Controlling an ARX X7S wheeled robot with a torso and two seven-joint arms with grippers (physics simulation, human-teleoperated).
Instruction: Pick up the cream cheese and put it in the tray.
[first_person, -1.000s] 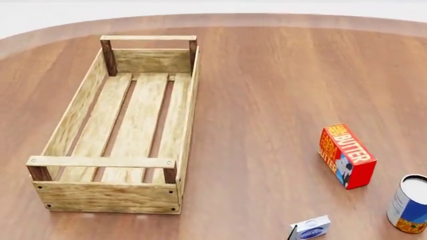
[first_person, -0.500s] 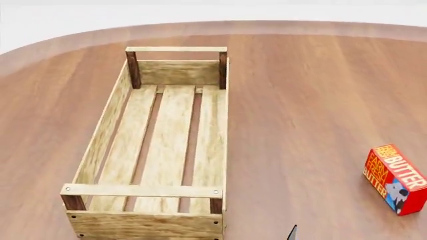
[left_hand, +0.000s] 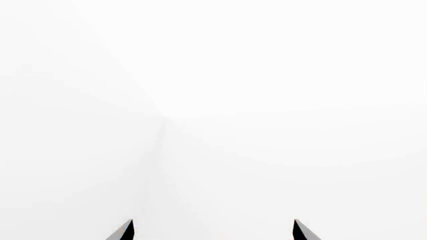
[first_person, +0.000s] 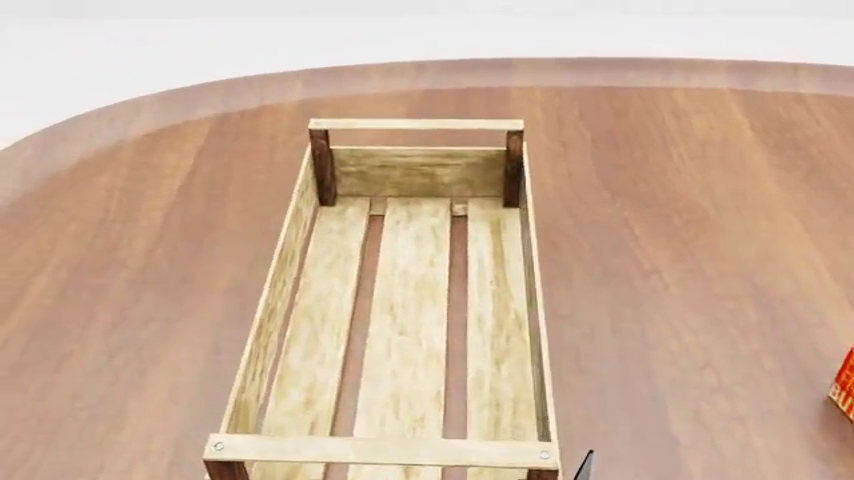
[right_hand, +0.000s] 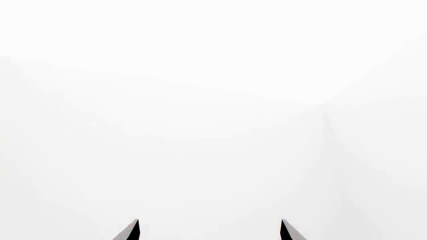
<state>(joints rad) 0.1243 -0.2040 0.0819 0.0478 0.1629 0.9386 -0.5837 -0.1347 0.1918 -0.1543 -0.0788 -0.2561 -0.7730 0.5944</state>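
1. Left fingers (left_hand: 125, 232) — two dark tips, spread well apart, nothing between them. The left wrist view shows only blank white beyond them, so I read this arm as pointing away from the counter.

2. Counter (first_person: 147, 300) — dark wood with a rounded far edge.

3. Tray (first_person: 283, 300) — pale slatted crate in the middle of the head view. Its long axis runs straight away from me. The far handle rail and both far posts are in full sight, while the near end is cut by the picture's lower edge. No box lies on the slats that show.

4. Dark sliver (first_person: 583, 466) — thin black point at the lower edge, just beside the tray's near right corner. It may be a fingertip, but I cannot tell whose.

5. Red-orange box (first_person: 845, 385) — only a corner shows at the far right edge, well apart from the tray.

6. Right fingers (right_hand: 133, 231) — two dark tips, spread apart and holding nothing, with blank white ahead.

7. Cream cheese — in none of the three views. I therefore cannot say which way it lies from either set of fingers, how its long axis runs, or which arm is nearer. The pick has not begun. My judgement is that I must find the box before committing either arm.
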